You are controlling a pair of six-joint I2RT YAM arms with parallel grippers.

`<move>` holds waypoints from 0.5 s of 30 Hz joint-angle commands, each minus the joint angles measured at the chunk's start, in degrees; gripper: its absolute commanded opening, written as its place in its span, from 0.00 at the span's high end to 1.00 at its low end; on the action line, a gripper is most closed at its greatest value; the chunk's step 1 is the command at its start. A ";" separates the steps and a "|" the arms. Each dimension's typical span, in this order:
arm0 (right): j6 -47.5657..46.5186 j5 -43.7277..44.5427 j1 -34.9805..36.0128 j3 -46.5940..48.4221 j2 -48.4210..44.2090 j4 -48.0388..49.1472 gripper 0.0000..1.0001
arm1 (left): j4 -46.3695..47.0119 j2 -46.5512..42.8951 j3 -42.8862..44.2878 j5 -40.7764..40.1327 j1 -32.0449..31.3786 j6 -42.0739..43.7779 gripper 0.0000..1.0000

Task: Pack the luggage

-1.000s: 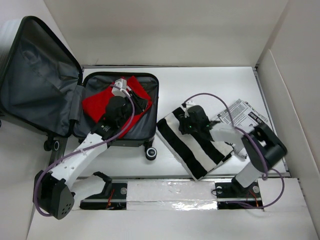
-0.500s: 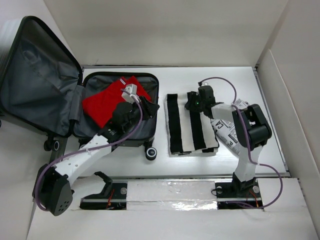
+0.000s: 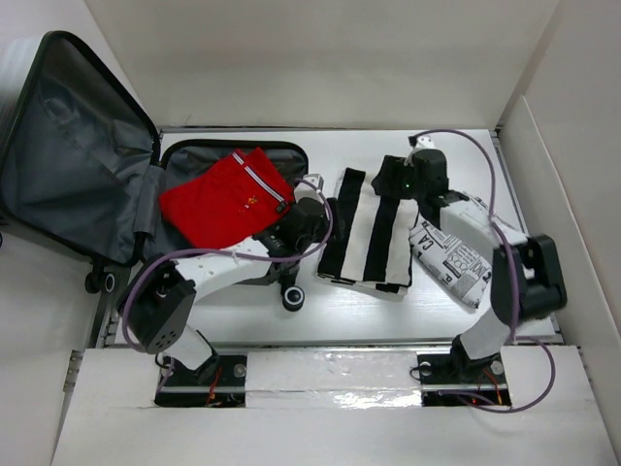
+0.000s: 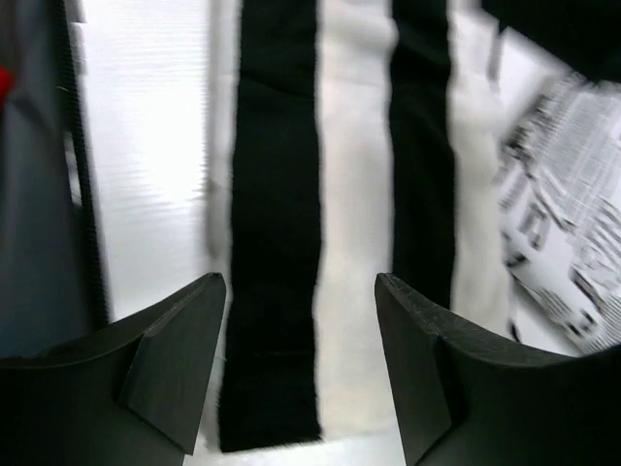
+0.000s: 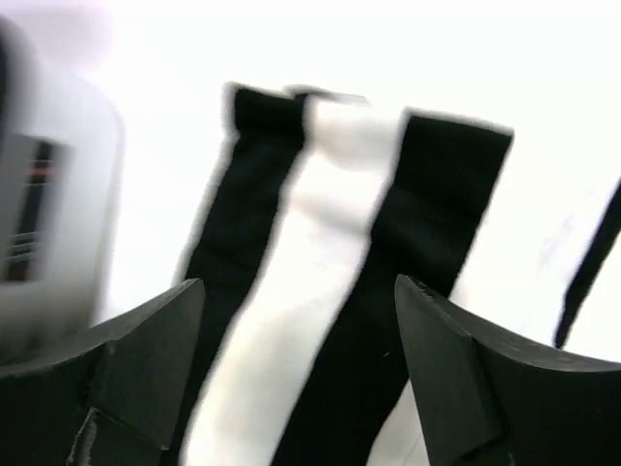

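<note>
Both grippers are spread and empty over the striped cloth [image 3: 369,238], the left gripper [image 4: 299,291] at its near-left edge and the right gripper [image 5: 299,286] at its far end. The stripes run straight ahead of the left gripper. The open luggage [image 3: 68,165] lies just to its left, so the left arm looks nearer.

At my ten o'clock, folded garment [image 3: 218,199] in the luggage [image 3: 68,155]; at twelve, cloth [image 3: 371,243], bundle [image 3: 451,257] just beside it at two.

Bare table [image 3: 388,316] in front of striped cloth [image 3: 374,243] is passable; flanks blocked: luggage [image 3: 78,165] left, newsprint bundle [image 3: 451,257] right.
</note>
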 commanded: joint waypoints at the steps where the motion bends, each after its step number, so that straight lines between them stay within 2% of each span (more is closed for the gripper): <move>1: -3.10 -3.09 0.05 -4.55 -10.16 1.63 0.13 | -2.87 4.22 5.53 -3.71 1.25 0.74 0.40; 4: -2.58 -3.72 0.05 -11.14 -20.18 3.30 0.13 | -7.27 10.54 11.68 -3.54 2.82 1.35 0.35; 8: -2.49 -4.34 0.05 -17.83 -33.80 4.45 0.23 | -10.35 17.42 18.27 0.06 4.94 1.53 0.34; 12: -3.54 -4.42 0.05 -20.40 -43.65 1.74 0.23 | -16.83 24.89 27.48 2.52 6.26 1.53 0.33; 15: -4.59 -3.81 0.05 -20.40 -47.53 -1.08 0.22 | -19.14 28.76 29.27 1.83 7.31 0.30 0.33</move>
